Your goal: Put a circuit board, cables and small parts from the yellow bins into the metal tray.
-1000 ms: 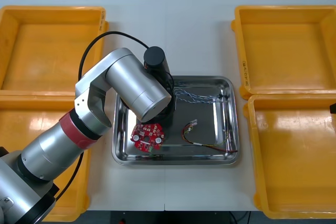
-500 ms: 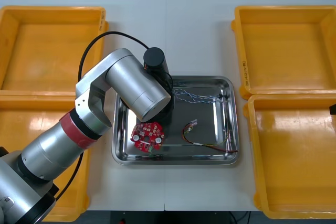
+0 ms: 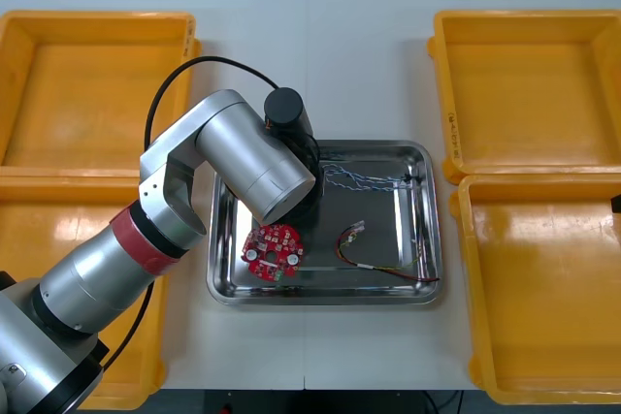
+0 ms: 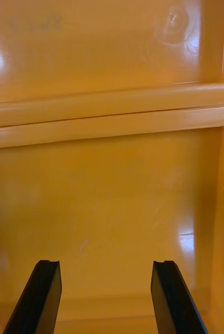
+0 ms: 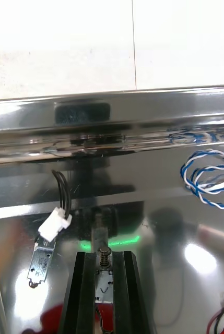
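Metal tray (image 5: 143, 112) wall faces left pincer (image 5: 105, 257) clamping small metal part (image 5: 104, 287).

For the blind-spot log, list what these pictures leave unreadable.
Left wrist view: the left claw, shut on a small metal part, hides that part's sides.
Front view: the left arm covers that claw and part of the metal tray.
Right wrist view: which yellow bin lies under the open right claw.

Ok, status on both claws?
Left claw shut on small metal part, low in metal tray. Right claw open, empty, over yellow bin. Black cable close beside, not touching.
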Controlling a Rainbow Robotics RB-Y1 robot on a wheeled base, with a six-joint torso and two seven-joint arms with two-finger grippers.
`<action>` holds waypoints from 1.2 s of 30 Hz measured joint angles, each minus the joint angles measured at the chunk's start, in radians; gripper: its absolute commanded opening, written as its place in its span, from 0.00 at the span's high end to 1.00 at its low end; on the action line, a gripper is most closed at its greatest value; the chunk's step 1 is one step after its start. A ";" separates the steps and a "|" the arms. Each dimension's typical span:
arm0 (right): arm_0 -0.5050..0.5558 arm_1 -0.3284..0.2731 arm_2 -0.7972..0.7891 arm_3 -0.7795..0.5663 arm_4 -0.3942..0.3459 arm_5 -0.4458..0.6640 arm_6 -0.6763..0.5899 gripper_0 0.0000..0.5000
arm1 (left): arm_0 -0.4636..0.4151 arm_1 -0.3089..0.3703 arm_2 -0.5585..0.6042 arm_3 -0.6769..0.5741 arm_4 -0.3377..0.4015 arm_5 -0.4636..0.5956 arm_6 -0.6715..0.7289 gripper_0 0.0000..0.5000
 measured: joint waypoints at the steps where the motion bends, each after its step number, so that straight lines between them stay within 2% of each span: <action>1: 0.000 0.000 0.000 0.005 0.000 -0.002 0.000 0.00 | 0.000 0.000 0.000 0.000 -0.001 -0.003 0.000 1.00; 9: 0.000 0.001 0.000 0.033 0.000 -0.027 -0.008 0.00 | 0.000 0.000 0.000 0.001 -0.002 -0.010 0.000 0.98; 11: 0.000 0.001 0.000 0.033 0.000 -0.027 -0.008 0.00 | 0.000 0.000 0.000 0.001 -0.002 -0.010 0.000 0.81; 13: 0.000 0.001 0.000 0.033 0.000 -0.027 -0.008 0.00 | 0.000 0.000 0.001 0.001 -0.002 -0.010 0.000 0.57; 14: 0.000 0.001 0.000 0.033 0.000 -0.027 -0.008 0.00 | 0.000 0.000 0.001 0.001 -0.002 -0.010 0.000 0.48; 15: 0.000 0.001 0.000 0.033 0.000 -0.027 -0.008 0.00 | 0.000 0.000 0.001 0.001 -0.002 -0.010 0.000 0.32; 16: 0.000 0.001 0.000 0.033 -0.001 -0.027 -0.008 0.00 | 0.000 0.000 0.001 0.001 -0.003 -0.010 0.000 0.21; 19: 0.000 0.001 0.000 0.033 -0.001 -0.027 -0.008 0.00 | 0.000 0.000 0.001 0.001 -0.004 -0.010 0.000 0.00; 32: 0.000 0.001 0.000 0.034 -0.003 -0.027 -0.008 0.00 | 0.000 0.001 0.037 0.001 -0.002 -0.009 0.000 0.00; 36: 0.000 0.001 0.000 0.034 -0.003 -0.027 -0.008 0.00 | 0.000 0.001 0.082 -0.002 0.014 0.041 0.000 0.00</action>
